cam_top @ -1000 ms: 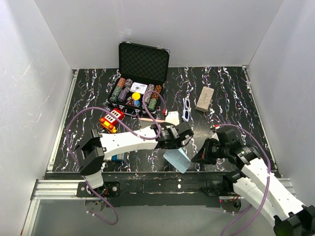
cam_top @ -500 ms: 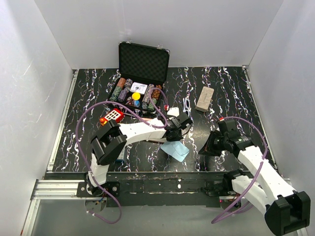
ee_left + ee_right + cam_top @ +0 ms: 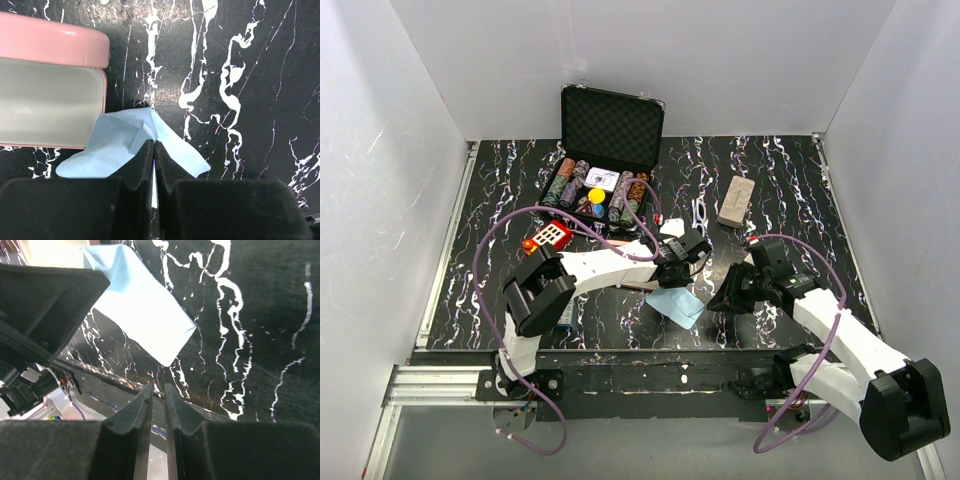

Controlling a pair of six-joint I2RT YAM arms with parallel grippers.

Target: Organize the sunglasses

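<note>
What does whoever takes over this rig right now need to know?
Left fingers: shut, pinching the blue cloth on the table beside the open pink case.
Right fingers: slightly apart, holding nothing, low over the table near the cloth's other edge.
White sunglasses: loose on the table, next to the grey-brown case.
Purple pair: cannot be picked out in any view.
Done: nothing cased; the part of the pink case's inside that shows is bare.
Left: probably cloth and sunglasses into the cases; find the purple pair first.
</note>
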